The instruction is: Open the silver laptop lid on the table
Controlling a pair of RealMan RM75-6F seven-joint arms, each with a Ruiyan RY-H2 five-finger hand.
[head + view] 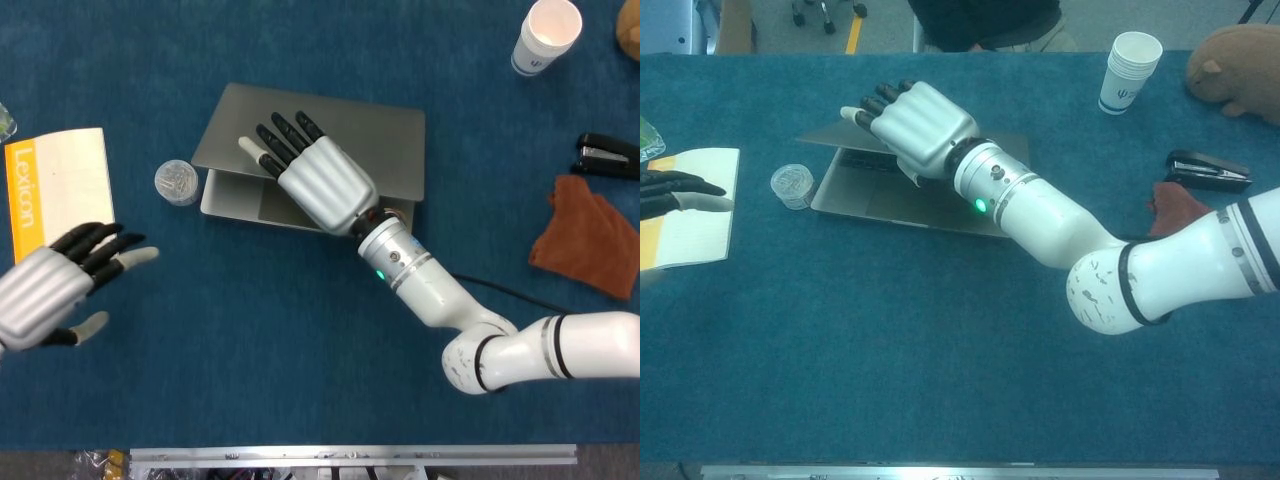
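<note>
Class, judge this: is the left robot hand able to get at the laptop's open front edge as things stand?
Probably yes. The left robot hand is open, and bare table lies between it and the laptop; only the small clear cup stands near that corner.

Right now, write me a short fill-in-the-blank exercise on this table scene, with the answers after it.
1. The right hand lifts the lid of the silver ____.
2. The left hand holds ____.
3. The booklet with the orange edge reads ____.
4. The brown cloth lies just below the black ____ in the head view.

Missing words: laptop; nothing; Lexicon; stapler
</note>
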